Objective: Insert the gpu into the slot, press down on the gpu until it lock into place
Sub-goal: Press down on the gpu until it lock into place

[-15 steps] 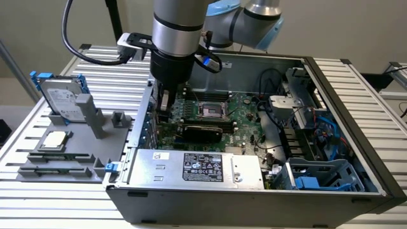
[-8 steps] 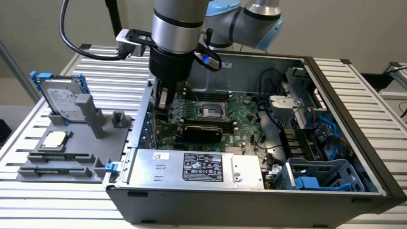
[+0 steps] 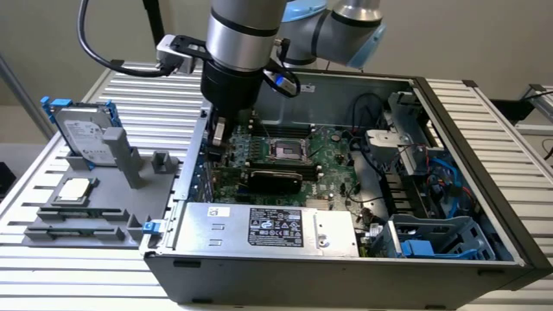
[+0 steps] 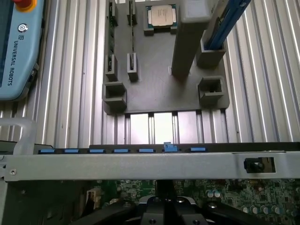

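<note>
Hand [image 3: 219,133] low inside case over green board, grip state unclear, wrist view adds grey tray [image 4: 154,61] outside.

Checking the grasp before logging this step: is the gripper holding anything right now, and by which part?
It cannot be told. The gripper is low inside the open grey computer case, above the green motherboard; any hold is hidden there.

One gpu [image 3: 274,177], one hard drive [image 3: 79,136]
</note>
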Robot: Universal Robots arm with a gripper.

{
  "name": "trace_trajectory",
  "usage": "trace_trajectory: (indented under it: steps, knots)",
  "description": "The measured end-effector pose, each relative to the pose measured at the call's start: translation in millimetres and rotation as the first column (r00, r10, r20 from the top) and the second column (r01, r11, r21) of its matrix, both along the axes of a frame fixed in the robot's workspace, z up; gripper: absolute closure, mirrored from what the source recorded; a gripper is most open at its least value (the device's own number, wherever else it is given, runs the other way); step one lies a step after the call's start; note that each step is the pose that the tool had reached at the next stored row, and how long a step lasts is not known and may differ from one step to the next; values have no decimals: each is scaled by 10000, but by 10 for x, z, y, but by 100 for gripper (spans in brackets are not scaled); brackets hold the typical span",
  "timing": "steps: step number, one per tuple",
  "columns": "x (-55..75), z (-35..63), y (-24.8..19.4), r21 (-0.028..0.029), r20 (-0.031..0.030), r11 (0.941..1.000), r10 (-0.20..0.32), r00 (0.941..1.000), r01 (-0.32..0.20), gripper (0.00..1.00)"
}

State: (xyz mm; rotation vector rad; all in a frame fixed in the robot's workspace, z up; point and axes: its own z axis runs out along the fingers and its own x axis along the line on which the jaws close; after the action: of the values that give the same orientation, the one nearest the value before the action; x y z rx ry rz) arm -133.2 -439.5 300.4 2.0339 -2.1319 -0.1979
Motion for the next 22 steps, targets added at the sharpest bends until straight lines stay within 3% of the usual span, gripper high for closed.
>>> trace_trajectory:
  steps: [5,7,12,22]
  knots:
    - [47,104,0,-26,-132,10000,2,9999,-2,89]
    - [84,117,1,-44,-155,10000,1,9999,-2,89]
    - [94,101,0,-76,-159,10000,1,9999,-2,89]
    - [89,29,15,-79,-159,9999,-67,9999,66,89]
